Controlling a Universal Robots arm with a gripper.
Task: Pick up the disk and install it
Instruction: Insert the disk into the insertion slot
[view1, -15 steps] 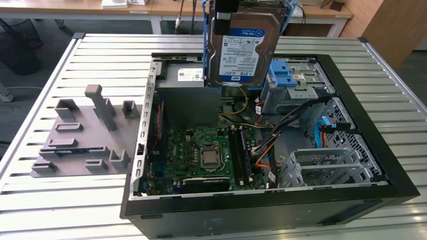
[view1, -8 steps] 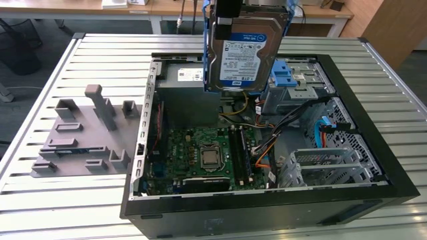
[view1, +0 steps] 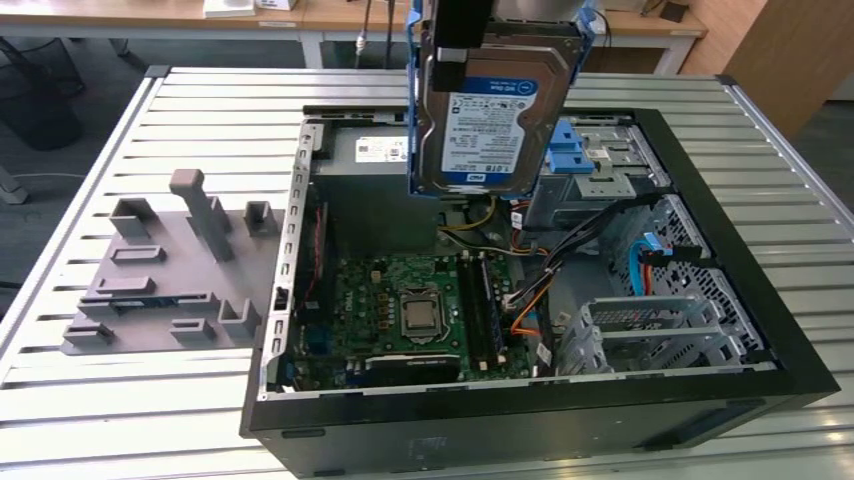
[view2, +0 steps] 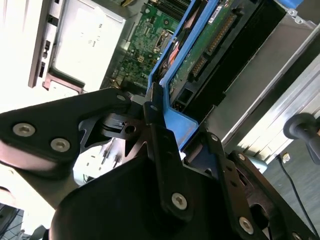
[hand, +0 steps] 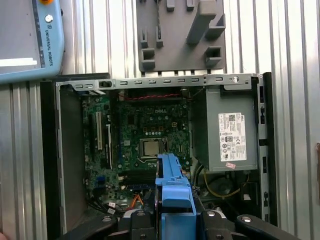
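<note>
Hanging upright over the far part of the open computer case (view1: 534, 405) in the exterior view, the disk (view1: 491, 115) shows its label. The gripper (view1: 501, 35) is above it and the power supply (view1: 367, 160) is to the exterior view's left. In the second wrist view the jaws pinch the disk's blue carrier (view2: 172, 122). In the first wrist view that carrier hangs over the motherboard (hand: 145, 130).
</note>
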